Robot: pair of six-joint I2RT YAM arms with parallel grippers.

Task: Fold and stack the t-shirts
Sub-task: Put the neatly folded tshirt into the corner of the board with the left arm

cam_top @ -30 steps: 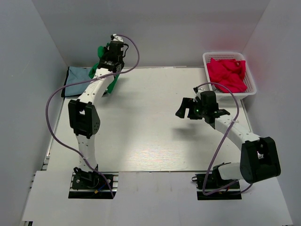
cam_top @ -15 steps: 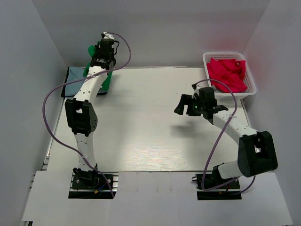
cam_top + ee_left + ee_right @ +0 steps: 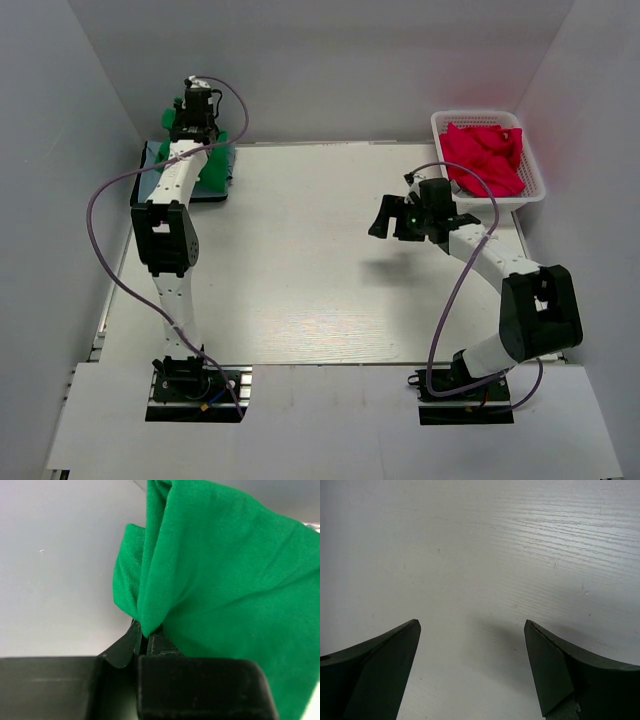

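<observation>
Overhead view: left arm stretched to the far left corner of the table (image 3: 300,280); left gripper (image 3: 192,108) raised there with a green t-shirt (image 3: 214,168) hanging from it; the cloth drapes down over a folded grey-blue t-shirt (image 3: 150,165) lying at that corner; whether the green cloth touches the folded one I cannot tell from here. Right arm bent over the right half of the table; right gripper (image 3: 386,216) above bare surface, pointing left, holding nothing; white basket (image 3: 475,114) at the far right edge with red t-shirts (image 3: 485,155) heaped inside, near the right arm but apart from it.

Left wrist view: fingers (image 3: 122,647) closed tight on a bunched fold of the green cloth; the rest of the fabric spreads up and to the right; pale grey surface behind.

Right wrist view: two dark fingertips (image 3: 380,665) set wide apart; only wood-grain tabletop and a soft shadow between them.
</observation>
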